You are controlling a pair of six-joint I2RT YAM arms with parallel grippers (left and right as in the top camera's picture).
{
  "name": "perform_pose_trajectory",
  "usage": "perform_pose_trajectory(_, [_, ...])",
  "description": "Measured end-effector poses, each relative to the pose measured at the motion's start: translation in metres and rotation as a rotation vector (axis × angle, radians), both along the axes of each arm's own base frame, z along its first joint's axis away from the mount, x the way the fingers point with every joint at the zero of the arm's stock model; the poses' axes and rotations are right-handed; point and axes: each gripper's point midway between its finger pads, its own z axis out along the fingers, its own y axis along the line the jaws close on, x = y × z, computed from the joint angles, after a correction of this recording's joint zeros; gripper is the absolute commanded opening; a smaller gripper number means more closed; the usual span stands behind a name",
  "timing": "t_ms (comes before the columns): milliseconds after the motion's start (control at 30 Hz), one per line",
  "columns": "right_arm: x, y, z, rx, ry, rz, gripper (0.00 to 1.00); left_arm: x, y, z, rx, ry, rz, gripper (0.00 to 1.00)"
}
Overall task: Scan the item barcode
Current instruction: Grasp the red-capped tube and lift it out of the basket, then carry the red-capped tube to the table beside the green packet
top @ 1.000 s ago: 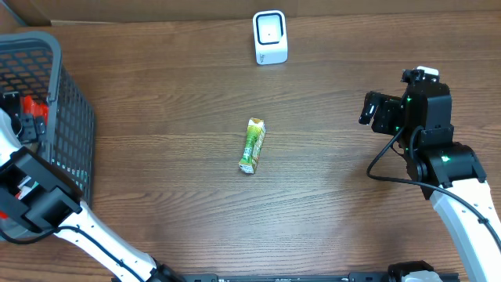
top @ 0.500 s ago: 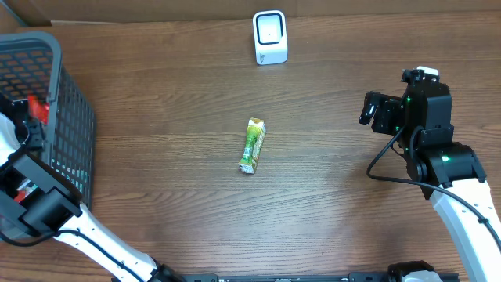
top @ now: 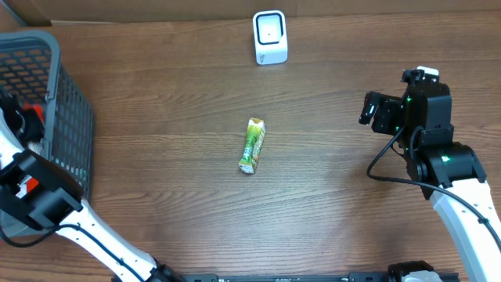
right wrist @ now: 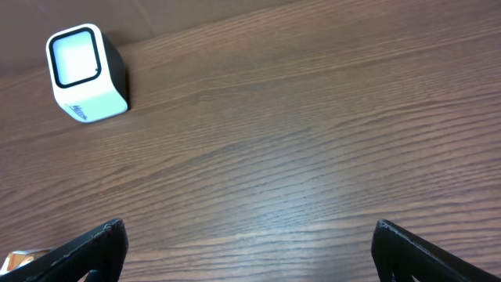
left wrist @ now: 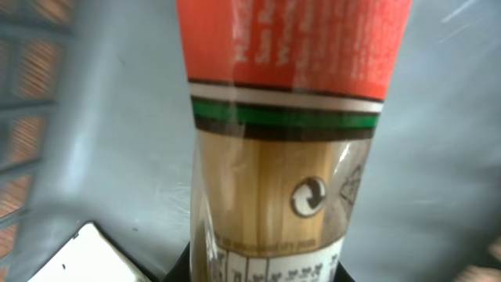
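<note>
the left gripper (left wrist: 262, 270) is reaching down inside the grey basket (top: 74, 125) at the left edge of the table (top: 172, 94), and it is closed on a long packet (left wrist: 286, 180). the packet is running straight out from between the fingers and filling the middle of the left wrist view: a clear part showing pale thin sticks nearest the gripper, then a green band, then a red printed part furthest from it. the basket's grey floor is showing behind the packet on both sides, and a white flat thing (left wrist: 86, 254) is lying just to the left of the gripper. from overhead a bit of red is showing at the gripper, inside the basket wall.

the right gripper (right wrist: 249, 258) is hanging over bare table on the far right, its fingers standing wide apart and holding nothing. the white scanner (right wrist: 84, 72) is sitting ahead of it and off to its left, well apart, with its window facing up. a small green packet (top: 252, 145) is lying flat on the table between the two grippers, apart from both.
</note>
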Motion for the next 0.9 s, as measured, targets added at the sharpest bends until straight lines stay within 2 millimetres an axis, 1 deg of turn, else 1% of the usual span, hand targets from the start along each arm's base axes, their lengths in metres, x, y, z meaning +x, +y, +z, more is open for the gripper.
perform_pose_trajectory(33, [0.0, 0.0, 0.0, 0.0, 0.0, 0.0, 1.0, 0.008, 0.001, 0.015, 0.013, -0.039, 0.017, 0.04])
perform_pose_trajectory(67, [0.0, 0.0, 0.0, -0.001, 0.001, 0.0, 1.0, 0.019, 0.003, 0.037, 0.042, -0.096, 0.035, 0.04])
perform_pose_trajectory(100, [0.0, 0.0, 0.0, -0.001, 0.001, 0.0, 1.0, 0.027, 0.005, 0.052, 0.066, -0.139, 0.047, 0.04])
perform_pose_trajectory(133, [0.0, 0.0, 0.0, -0.001, 0.001, 0.0, 1.0, 0.039, 0.006, 0.078, 0.098, -0.212, 0.062, 0.04])
perform_pose_trajectory(200, [0.0, 0.0, 0.0, -0.001, 0.001, 0.0, 1.0, 0.05, 0.003, 0.113, 0.129, -0.305, 0.081, 0.04])
perform_pose_trajectory(333, [0.0, 0.0, 0.0, -0.001, 0.001, 0.0, 1.0, 0.054, -0.013, 0.17, 0.13, -0.456, 0.087, 0.04])
perform_pose_trajectory(400, [0.0, 0.0, 0.0, -0.001, 0.001, 0.0, 1.0, 0.054, -0.023, 0.195, 0.13, -0.516, 0.077, 0.04])
perform_pose_trajectory(467, [0.0, 0.0, 0.0, 0.0, 0.002, 0.0, 1.0, 0.051, -0.039, 0.219, 0.134, -0.558, 0.054, 0.04])
perform_pose_trajectory(567, [0.0, 0.0, 0.0, -0.001, 0.001, 0.0, 1.0, 0.047, -0.072, 0.259, 0.161, -0.616, -0.018, 0.04])
perform_pose_trajectory(633, [0.0, 0.0, 0.0, 0.0, 0.002, 0.0, 1.0, 0.046, -0.104, 0.283, 0.165, -0.653, -0.09, 0.04])
perform_pose_trajectory(700, [0.0, 0.0, 0.0, -0.001, 0.003, 0.0, 1.0, 0.046, -0.154, 0.305, 0.138, -0.688, -0.196, 0.04])
perform_pose_trajectory(767, [0.0, 0.0, 0.0, -0.001, 0.003, -0.001, 1.0, 0.049, -0.237, 0.315, 0.03, -0.705, -0.36, 0.04])
perform_pose_trajectory(833, [0.0, 0.0, 0.0, -0.002, 0.002, -0.001, 1.0, 0.055, -0.304, 0.312, -0.03, -0.682, -0.509, 0.04])
perform_pose_trajectory(867, [0.0, 0.0, -0.001, -0.002, 0.003, -0.002, 1.0, 0.056, -0.327, 0.309, -0.048, -0.666, -0.56, 0.04])
perform_pose_trajectory(900, [0.0, -0.001, 0.0, -0.002, 0.002, -0.002, 1.0, 0.058, -0.358, 0.301, -0.072, -0.638, -0.629, 0.04])
